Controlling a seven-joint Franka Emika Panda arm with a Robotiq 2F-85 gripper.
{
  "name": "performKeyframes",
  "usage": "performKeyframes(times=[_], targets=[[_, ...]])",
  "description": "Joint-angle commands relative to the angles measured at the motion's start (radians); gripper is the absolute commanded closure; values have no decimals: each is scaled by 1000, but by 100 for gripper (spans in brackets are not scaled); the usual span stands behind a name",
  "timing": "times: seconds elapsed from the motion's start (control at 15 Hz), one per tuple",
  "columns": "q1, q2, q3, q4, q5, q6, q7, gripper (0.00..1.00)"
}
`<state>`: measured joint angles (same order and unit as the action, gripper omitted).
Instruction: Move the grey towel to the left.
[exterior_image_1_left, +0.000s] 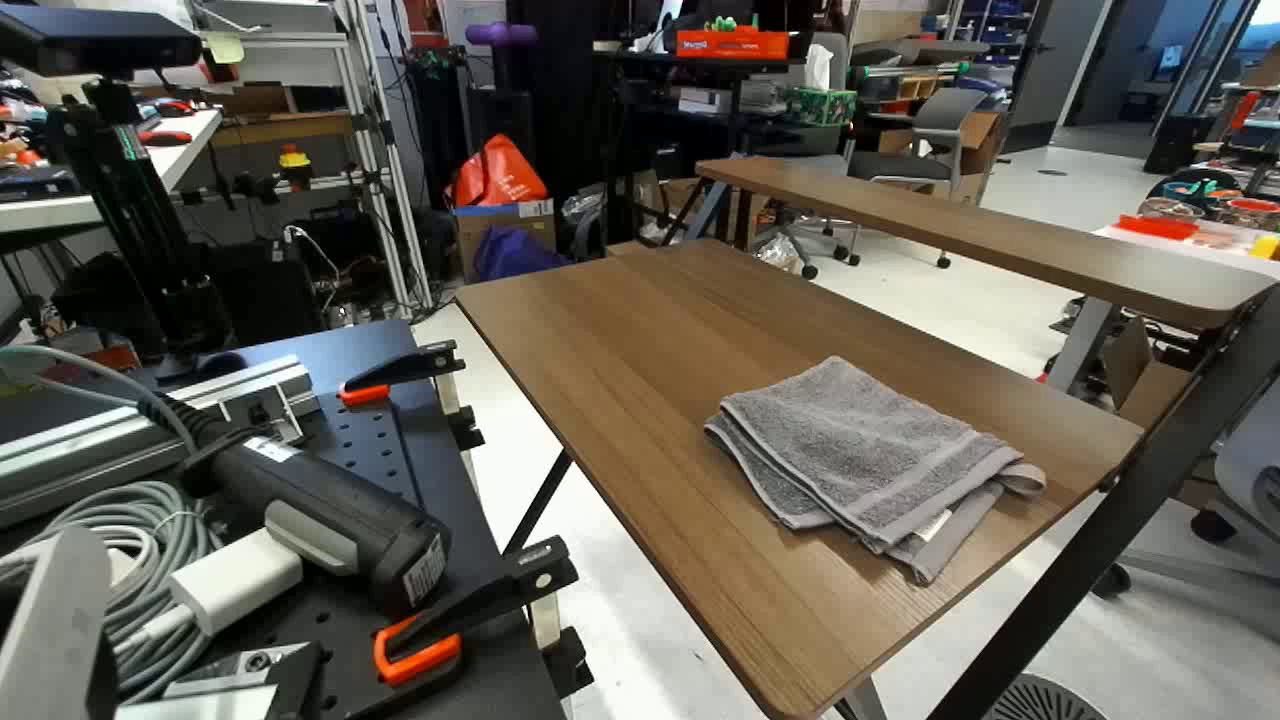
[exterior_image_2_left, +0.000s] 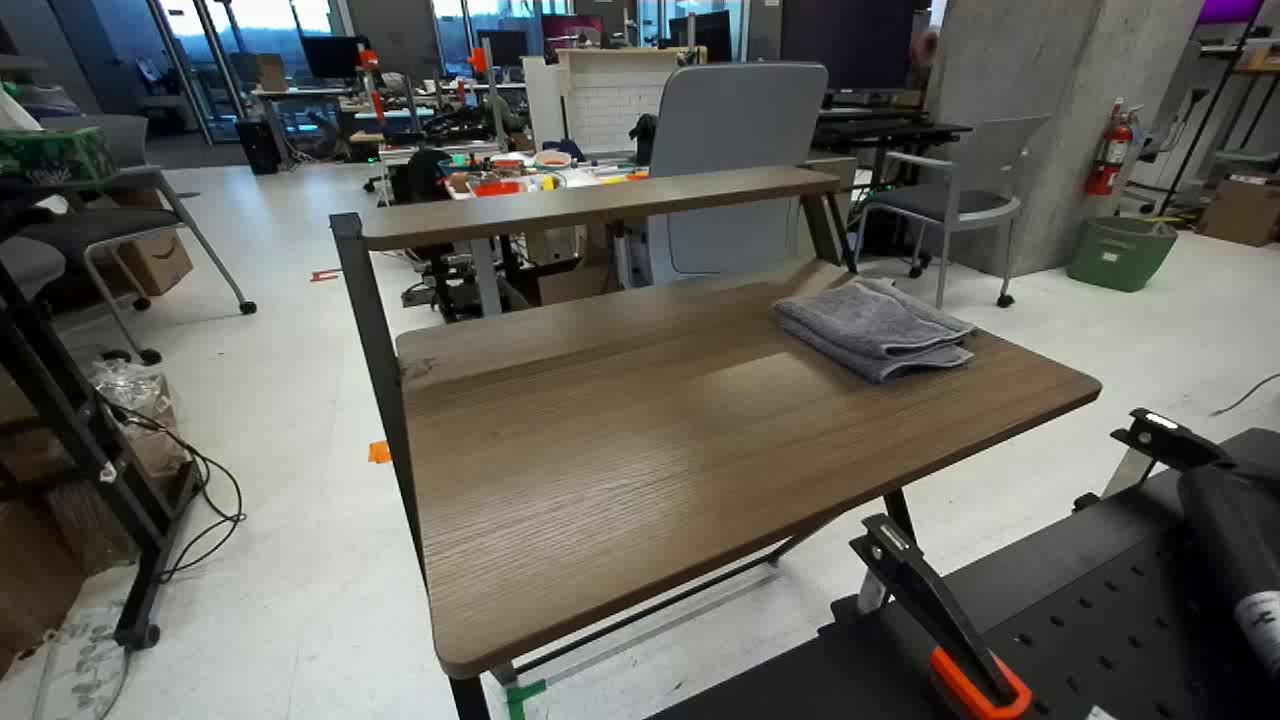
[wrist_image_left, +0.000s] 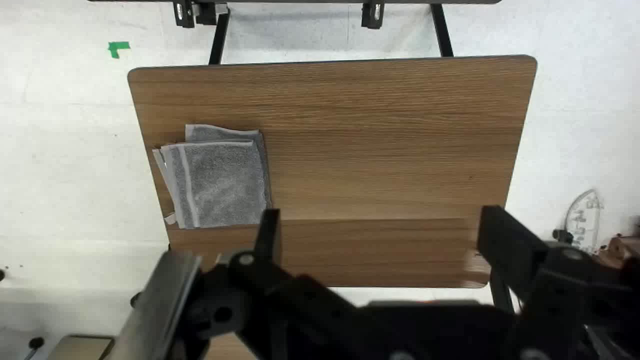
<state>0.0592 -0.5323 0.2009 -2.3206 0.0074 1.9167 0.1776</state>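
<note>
The grey towel (exterior_image_1_left: 860, 450) lies folded on the brown wooden table (exterior_image_1_left: 620, 380), with rumpled, layered edges. In an exterior view the towel (exterior_image_2_left: 870, 320) lies toward the right end of the tabletop (exterior_image_2_left: 640, 440). In the wrist view the towel (wrist_image_left: 225, 182) lies at the left side of the tabletop (wrist_image_left: 390, 140), close to its left edge. My gripper (wrist_image_left: 382, 212) is wide open with nothing between its fingers. It is above the table, and its left fingertip overlaps the towel's lower right corner in the picture. The gripper does not show in either exterior view.
A raised wooden shelf (exterior_image_1_left: 960, 235) runs along one long side of the table on dark metal legs; it also shows in an exterior view (exterior_image_2_left: 600, 205). A black perforated bench (exterior_image_2_left: 1080, 610) with orange-handled clamps (exterior_image_1_left: 420, 650) stands along the opposite side, separated by a gap.
</note>
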Motion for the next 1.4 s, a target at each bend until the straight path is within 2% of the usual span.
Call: performKeyframes(times=[0.0, 0.33, 0.47, 0.8, 1.07, 1.33], targets=[[15, 2, -12, 2, -8, -2, 7, 0], [15, 2, -12, 3, -8, -2, 7, 0], [-11, -3, -2, 0, -44, 24, 51, 0], [-56, 63, -39, 7, -110, 60, 93, 0], [-103, 188, -84, 20, -172, 169, 84, 0], [-135, 361, -137, 40, -195, 338, 90, 0]])
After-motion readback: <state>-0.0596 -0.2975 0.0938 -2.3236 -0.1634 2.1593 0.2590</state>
